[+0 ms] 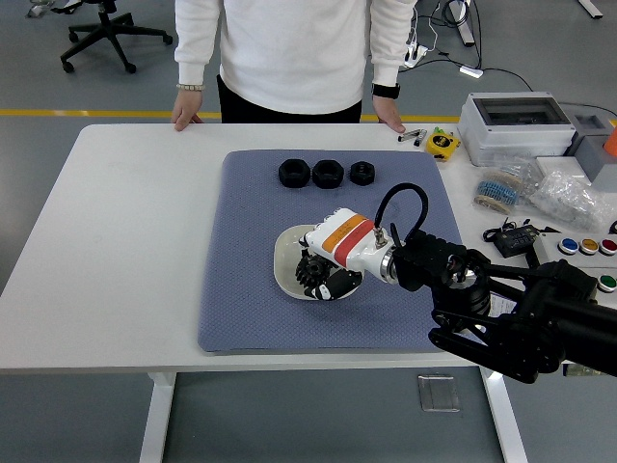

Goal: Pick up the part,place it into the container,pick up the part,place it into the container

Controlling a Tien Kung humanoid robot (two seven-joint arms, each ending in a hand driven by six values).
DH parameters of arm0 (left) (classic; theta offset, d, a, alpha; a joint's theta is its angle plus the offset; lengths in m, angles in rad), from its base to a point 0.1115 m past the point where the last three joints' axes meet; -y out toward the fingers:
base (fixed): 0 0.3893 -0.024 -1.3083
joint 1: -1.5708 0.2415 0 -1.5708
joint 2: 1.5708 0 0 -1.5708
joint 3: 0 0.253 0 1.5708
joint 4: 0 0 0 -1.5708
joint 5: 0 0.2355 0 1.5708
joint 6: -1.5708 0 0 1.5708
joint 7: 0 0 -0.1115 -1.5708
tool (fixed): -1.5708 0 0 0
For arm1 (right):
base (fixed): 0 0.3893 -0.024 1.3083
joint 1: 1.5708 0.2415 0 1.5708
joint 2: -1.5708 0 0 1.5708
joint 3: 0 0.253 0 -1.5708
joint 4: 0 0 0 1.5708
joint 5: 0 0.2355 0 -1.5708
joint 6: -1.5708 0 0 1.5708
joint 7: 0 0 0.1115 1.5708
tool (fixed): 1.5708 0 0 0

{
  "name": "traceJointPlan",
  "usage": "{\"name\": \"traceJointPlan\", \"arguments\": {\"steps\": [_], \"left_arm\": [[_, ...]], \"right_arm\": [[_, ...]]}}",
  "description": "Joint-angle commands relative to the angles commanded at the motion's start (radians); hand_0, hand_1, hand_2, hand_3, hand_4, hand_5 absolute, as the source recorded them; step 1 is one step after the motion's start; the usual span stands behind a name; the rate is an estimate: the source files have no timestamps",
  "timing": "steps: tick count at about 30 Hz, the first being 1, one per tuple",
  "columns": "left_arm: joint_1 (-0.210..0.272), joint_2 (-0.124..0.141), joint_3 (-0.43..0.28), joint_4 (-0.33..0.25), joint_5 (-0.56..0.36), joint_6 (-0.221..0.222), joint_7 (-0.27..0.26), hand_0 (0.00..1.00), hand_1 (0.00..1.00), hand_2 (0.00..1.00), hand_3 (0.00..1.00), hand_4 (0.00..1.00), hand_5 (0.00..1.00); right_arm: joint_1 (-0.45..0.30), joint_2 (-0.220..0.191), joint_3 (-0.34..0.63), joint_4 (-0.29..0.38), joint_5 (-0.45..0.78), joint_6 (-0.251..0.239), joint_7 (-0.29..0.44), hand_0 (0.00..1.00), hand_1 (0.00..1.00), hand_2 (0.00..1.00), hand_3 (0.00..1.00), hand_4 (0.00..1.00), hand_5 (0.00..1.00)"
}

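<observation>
right hand [323, 275] fingers curled around small black toothed gear part [310, 269], low over white shallow dish container [285, 258] at mat centre. rigid, light, grippy teeth; pinch rim. spares at 12 o'clock.

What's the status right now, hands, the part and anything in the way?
Right hand over the white dish, shut on black gear. Left hand out of view. Three black parts wait on the blue mat. Nothing blocking.
</observation>
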Motion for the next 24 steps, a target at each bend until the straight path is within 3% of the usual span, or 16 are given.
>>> {"name": "traceJointPlan", "arguments": {"steps": [24], "left_arm": [[-0.006, -0.002, -0.016, 0.0, 0.011, 0.002, 0.0, 0.835, 0.766, 0.806, 0.585, 0.508, 0.748]], "right_arm": [[0.0, -0.013, 0.035, -0.027, 0.0, -0.012, 0.007, 0.044, 0.168, 0.415, 0.56, 0.884, 0.369]]}}
